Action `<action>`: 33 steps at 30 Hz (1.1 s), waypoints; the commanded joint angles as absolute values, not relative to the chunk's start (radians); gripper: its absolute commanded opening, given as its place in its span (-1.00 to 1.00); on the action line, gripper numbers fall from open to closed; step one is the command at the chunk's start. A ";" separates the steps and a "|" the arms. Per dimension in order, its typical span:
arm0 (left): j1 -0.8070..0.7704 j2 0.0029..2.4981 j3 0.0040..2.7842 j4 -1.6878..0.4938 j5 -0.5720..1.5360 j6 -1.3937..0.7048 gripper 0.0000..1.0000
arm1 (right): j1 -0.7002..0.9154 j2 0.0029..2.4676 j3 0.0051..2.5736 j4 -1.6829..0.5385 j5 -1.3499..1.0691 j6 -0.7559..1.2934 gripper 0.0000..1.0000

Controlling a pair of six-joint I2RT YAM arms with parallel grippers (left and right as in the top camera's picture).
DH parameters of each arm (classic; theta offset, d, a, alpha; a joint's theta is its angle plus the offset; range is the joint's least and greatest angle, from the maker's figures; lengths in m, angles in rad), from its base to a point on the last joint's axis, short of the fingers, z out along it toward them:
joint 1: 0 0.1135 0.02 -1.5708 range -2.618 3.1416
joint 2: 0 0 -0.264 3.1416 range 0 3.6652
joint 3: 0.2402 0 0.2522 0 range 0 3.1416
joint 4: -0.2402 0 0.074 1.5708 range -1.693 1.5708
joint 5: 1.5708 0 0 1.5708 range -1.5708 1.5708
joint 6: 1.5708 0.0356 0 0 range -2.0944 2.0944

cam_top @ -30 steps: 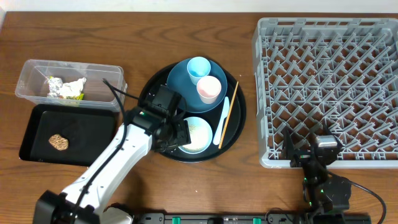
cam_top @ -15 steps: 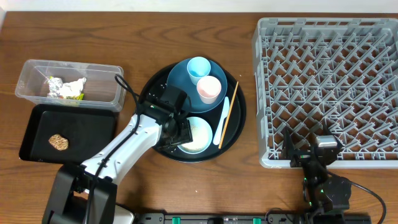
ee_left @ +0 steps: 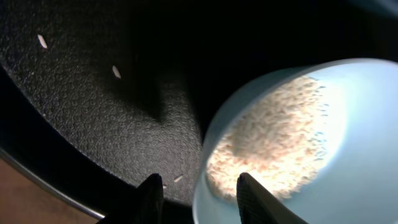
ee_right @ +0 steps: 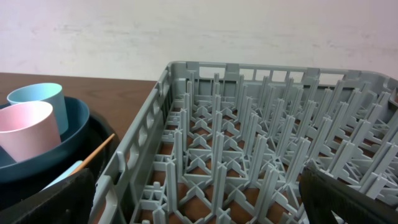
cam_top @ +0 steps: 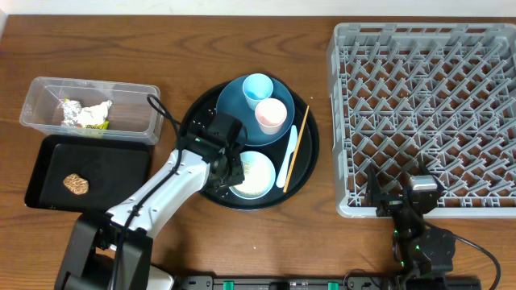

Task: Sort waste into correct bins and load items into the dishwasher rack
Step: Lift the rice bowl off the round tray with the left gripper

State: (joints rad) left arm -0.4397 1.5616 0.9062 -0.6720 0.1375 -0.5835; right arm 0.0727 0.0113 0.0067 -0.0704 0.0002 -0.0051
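Observation:
The light blue bowl (cam_top: 258, 174) holds rice (ee_left: 280, 137) and sits on the round black tray (cam_top: 310, 153). My left gripper (cam_top: 230, 172) is open at the bowl's left edge, and in the left wrist view its fingers (ee_left: 199, 198) straddle the bowl's rim (ee_left: 208, 155). Loose rice grains (ee_left: 42, 41) lie on the tray. The blue plate (cam_top: 234, 105) carries the pale blue cup (cam_top: 257, 87) and the pink cup (cam_top: 271, 115). The pale blue knife and the chopstick (cam_top: 294, 143) lie beside them. My right gripper (cam_top: 403, 205) is open and empty at the front edge of the grey rack (cam_top: 427, 105).
The clear tub (cam_top: 48, 93) at the left holds the tissue and the wrapper (cam_top: 85, 114). The shallow black tray (cam_top: 48, 193) below it holds the brown lump (cam_top: 76, 184). The right wrist view shows the rack's pegs (ee_right: 249, 143) and the cups (ee_right: 31, 124).
My left arm has swung in and the gripper has settled closer on the bowl's rim. The right arm has not moved.

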 commanded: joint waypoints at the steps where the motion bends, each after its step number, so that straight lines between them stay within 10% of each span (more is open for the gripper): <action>1: -0.440 1.566 0.886 -0.664 0.111 -0.590 -0.19 | 0.079 0.007 0.006 -0.075 0.011 -0.013 0.98; 33: -0.408 1.565 0.886 -0.622 -0.038 -0.584 -0.82 | 0.079 0.007 0.006 -0.075 0.011 -0.013 0.99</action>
State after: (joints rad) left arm -0.4271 1.5616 0.8917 -0.6205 0.0097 -0.5869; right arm 0.0727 0.0113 0.0067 -0.0704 0.0002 -0.0051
